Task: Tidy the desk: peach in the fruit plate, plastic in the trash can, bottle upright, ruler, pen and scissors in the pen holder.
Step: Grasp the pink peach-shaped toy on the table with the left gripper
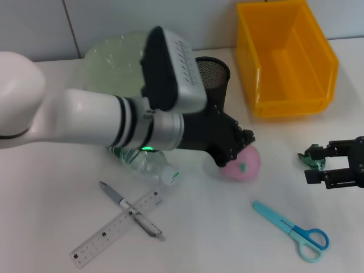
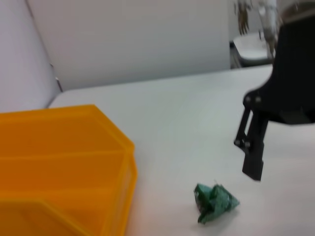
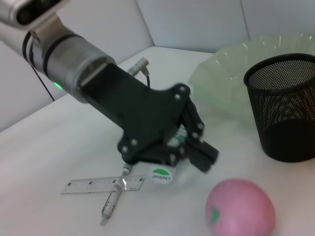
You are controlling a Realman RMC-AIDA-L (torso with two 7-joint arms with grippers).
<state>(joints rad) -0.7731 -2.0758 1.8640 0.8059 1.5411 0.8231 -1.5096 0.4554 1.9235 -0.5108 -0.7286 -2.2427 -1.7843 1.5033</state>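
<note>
One peach [image 1: 243,164], one pen [image 1: 129,208], one ruler [image 1: 108,232], one scissors [image 1: 294,231].

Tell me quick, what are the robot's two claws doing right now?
Left claw: nearly closed, right by the pink peach, holding nothing.
Right claw: open above the green plastic scrap, not closed on it.

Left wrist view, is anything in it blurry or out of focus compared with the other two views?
Left wrist view: soft throughout, the yellow bin and green plastic scrap have fuzzy edges. Head view: sharper, ruler markings readable. Right wrist view: fairly sharp, the peach casts only a faint shadow.
</note>
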